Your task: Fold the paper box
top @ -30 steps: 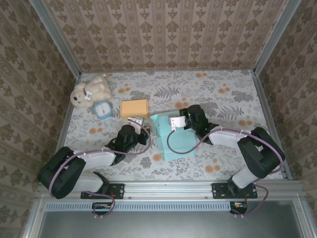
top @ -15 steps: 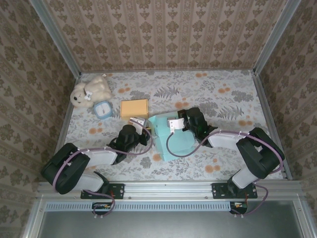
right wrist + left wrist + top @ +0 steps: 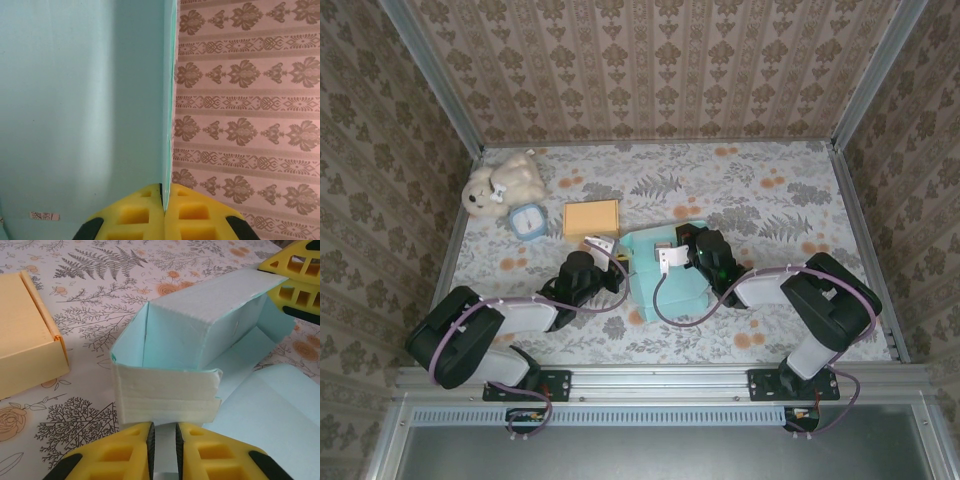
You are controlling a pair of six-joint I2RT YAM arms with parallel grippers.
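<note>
Box slid left — right gripper pinching it.

Papered booth around a flower-print desk

Three walls close in the space: the back wall rises well beyond the left claw and the right claw, the left wall stands well out to the left of the left claw, and the right wall well out to the right of the right claw. All carry beige-brown paper with striped bands and damask medallions, and the same pattern sits to the right of the right claw in the right wrist view. Aluminium posts mark the back corners. Under both claws the desk is covered in pale cloth printed with grey ferns and orange blossoms. A metal rail runs behind them along the near edge. The light is soft and even, and shadows are faint.
</note>
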